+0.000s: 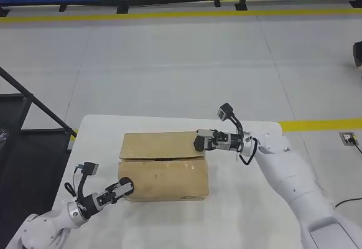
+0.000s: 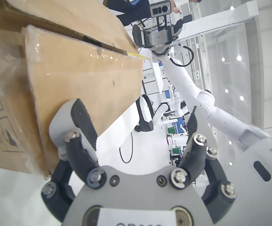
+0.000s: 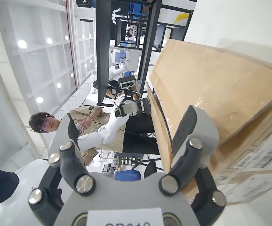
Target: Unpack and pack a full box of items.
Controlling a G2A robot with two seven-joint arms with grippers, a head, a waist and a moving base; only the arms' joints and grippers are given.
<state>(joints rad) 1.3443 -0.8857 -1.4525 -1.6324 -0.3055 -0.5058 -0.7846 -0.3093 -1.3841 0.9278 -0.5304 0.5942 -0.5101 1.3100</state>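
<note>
You had the box (image 1: pixel 162 165) sitting in the middle of the table (image 1: pixel 243 211). Its two top flaps were folded down, with a thin dark gap (image 1: pixel 162 158) between them. Your left gripper (image 1: pixel 124 187) was low by the near corner of the box. It was wide open and had nothing in it. Your right gripper (image 1: pixel 199 141) was up at the far corner on the other side, by the edge of the back flap (image 1: pixel 156 144). It was wide open and empty too. One of its fingers (image 3: pixel 192 128) was right next to that flap's edge, but I could not tell if it touched.

Here is what I think could have gone wrong. The flaps were thin and bendy. If you had pinched only the tip of a flap, it could have slipped out or ripped. If you had pulled up hard with one arm, the whole box could have tipped or slid, because nothing was holding it down. If you had pushed in from the side, the box could have turned and moved away from the other gripper. I could not see inside the box, so a fast lift might have spilled things.
</note>
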